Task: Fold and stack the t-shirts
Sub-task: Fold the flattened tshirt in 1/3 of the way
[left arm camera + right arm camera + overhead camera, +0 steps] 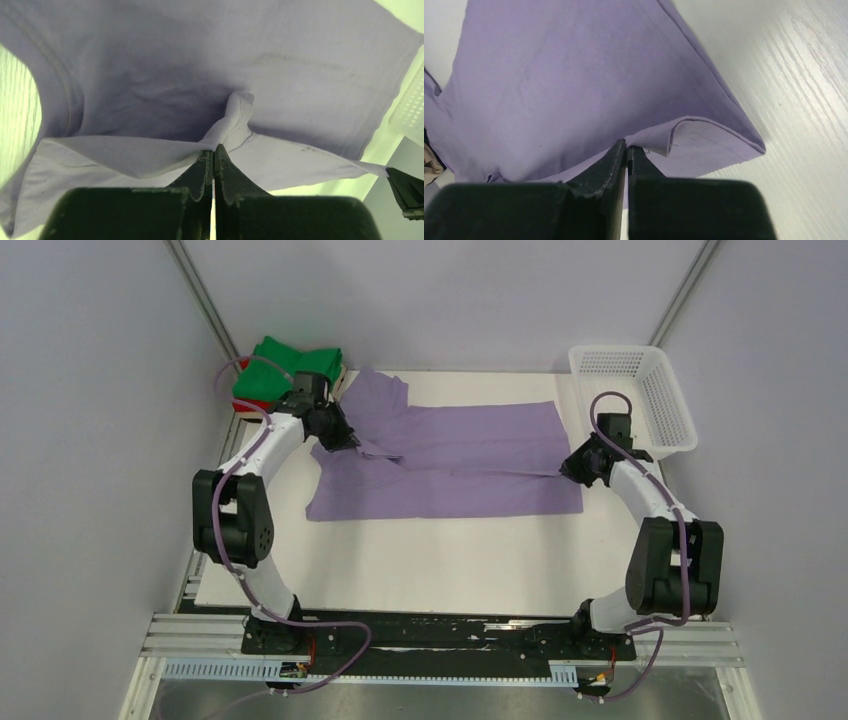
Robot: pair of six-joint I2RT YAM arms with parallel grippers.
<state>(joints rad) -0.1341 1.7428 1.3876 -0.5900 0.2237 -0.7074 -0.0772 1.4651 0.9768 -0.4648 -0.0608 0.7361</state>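
Lavender t-shirt: lies spread across the middle of the white table, its long side running left to right, with one edge pinched up at both ends.
Right gripper: jaws are pressed together on a fold of lavender cloth at the shirt's right end. The wrist view shows the cloth caught between the tips.
Left gripper: jaws are clamped on a bunched pinch of the same shirt, near its left end by the sleeve.
Step in hand: judged to be a lengthwise fold, with the held edge stretched between the two grippers.
Next move: likely calls for both arms to let go of the edge.
Green t-shirt: folded in the far left corner, resting on a red t-shirt, just beyond the left gripper.
Mesh basket: white, in the far right corner, apart from the lavender t-shirt.
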